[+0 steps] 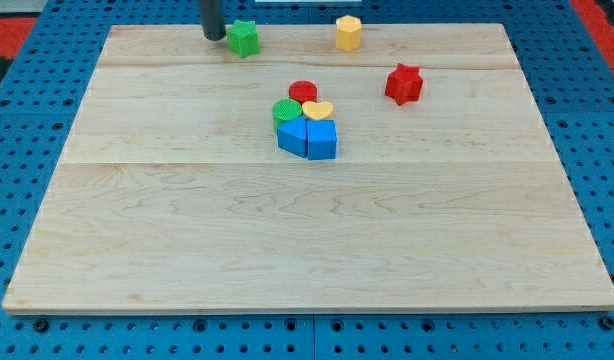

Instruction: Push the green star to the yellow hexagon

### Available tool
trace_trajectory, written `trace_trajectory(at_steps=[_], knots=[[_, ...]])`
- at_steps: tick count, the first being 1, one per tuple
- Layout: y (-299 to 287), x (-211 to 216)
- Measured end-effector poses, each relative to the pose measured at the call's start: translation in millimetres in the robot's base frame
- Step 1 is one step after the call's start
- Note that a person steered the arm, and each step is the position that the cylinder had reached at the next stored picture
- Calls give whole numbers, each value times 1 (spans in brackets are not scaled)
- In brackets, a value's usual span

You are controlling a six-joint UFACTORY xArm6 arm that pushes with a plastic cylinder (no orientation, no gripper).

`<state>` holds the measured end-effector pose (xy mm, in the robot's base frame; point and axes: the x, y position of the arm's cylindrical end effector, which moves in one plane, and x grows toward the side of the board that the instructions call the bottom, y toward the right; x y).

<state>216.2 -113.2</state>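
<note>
My tip (214,37), a bare rod with no jaws, sits by the board's top edge, just left of the green star (243,38), lined up to shove it right toward the yellow hexagon (348,32).

Wooden board (287,240): pale, made of joined planks with faint seams running across, lying flat and filling most of the view. Blue perforated surface (27,110): showing around the board on all sides. Red patches (12,35): showing at both top corners.
</note>
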Motion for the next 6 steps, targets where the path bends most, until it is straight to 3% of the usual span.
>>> trace_trajectory(at_steps=[1,2,4,6], knots=[[31,36],[67,36],[11,14],[40,11]])
